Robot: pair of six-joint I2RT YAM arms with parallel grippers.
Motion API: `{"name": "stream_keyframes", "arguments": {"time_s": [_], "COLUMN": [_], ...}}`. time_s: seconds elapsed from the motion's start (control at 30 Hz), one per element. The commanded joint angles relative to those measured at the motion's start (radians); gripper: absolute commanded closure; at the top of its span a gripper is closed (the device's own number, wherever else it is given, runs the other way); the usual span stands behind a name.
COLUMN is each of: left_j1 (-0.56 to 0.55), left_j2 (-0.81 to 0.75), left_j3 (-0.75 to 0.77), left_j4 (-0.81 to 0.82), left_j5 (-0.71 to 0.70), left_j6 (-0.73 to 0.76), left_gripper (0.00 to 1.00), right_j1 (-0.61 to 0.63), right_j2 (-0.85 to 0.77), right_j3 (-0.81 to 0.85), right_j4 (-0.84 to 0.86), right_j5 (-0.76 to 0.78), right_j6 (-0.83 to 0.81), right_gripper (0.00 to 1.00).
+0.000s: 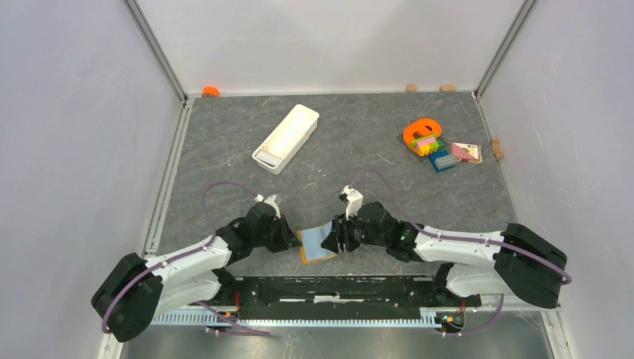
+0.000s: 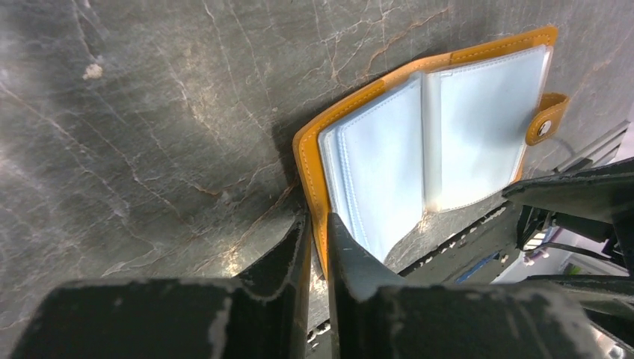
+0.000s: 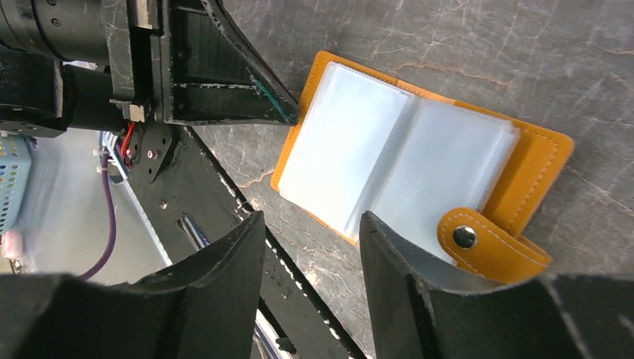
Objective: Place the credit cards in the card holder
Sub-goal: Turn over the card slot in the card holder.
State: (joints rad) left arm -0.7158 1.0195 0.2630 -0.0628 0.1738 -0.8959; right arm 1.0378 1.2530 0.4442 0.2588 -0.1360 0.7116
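Since the card holder point(image 3: 389, 157) lay opened flat on the bench point(image 1: 359, 149), I judged it a light, limp item: thin orange covers with some stiffness at the stitched edge, and pale plastic pockets point(image 3: 351, 149) that looked slick and ready to buckle or flip over if pushed. The sound place to take hold was the bare cover margin, not the sleeves, and the snap tab point(image 3: 490, 247) offered a second, weaker purchase. I expected the holder to slide on the stone-patterned surface unless one side was pinned while a card was fed in. It sat at the near edge of the bench, directly between the two arms. The left claw point(image 2: 315, 228) stood all but closed, and its wrist view showed the orange edge of the left cover running into the narrow slot between the fingers, so I recorded it as pinching that margin, though how firmly I could not tell. The right claw point(image 3: 310, 224) was roughly half open and held nothing; it hung just beside the holder's opposite side, with one finger close against the tab and the lower edge of a sleeve. No card showed in the pockets that faced up, so I judged the loading not yet begun.
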Motion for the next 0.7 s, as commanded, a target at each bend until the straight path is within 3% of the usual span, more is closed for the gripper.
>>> {"name": "stream_keyframes", "arguments": {"time_s": [0.0, 0.27, 0.4, 0.5, 0.67], "left_j1": [-0.004, 0.008, 0.032, 0.106, 0.318], "left_j2": [-0.053, -0.165, -0.181, -0.137, 0.021], "left_j3": [0.059, 0.211, 0.355, 0.465, 0.653], "left_j4": [-0.078, -0.373, -0.512, -0.577, -0.585], "left_j5": [-0.055, -0.196, -0.260, -0.248, -0.103], "left_j6": [0.045, 0.141, 0.219, 0.294, 0.399], "left_gripper": [0.74, 0.27, 0.10, 0.05, 0.05], "right_j1": [-0.002, -0.018, -0.068, -0.104, -0.148], "right_j2": [-0.062, -0.132, -0.150, -0.140, -0.080], "right_j3": [0.009, 0.078, 0.132, 0.191, 0.309], "right_j4": [-0.048, -0.194, -0.239, -0.283, -0.330], "right_j5": [0.078, 0.190, 0.181, 0.169, 0.139], "right_j6": [-0.032, -0.141, -0.219, -0.285, -0.362], "right_gripper": [0.45, 0.36, 0.30, 0.26, 0.22]}}
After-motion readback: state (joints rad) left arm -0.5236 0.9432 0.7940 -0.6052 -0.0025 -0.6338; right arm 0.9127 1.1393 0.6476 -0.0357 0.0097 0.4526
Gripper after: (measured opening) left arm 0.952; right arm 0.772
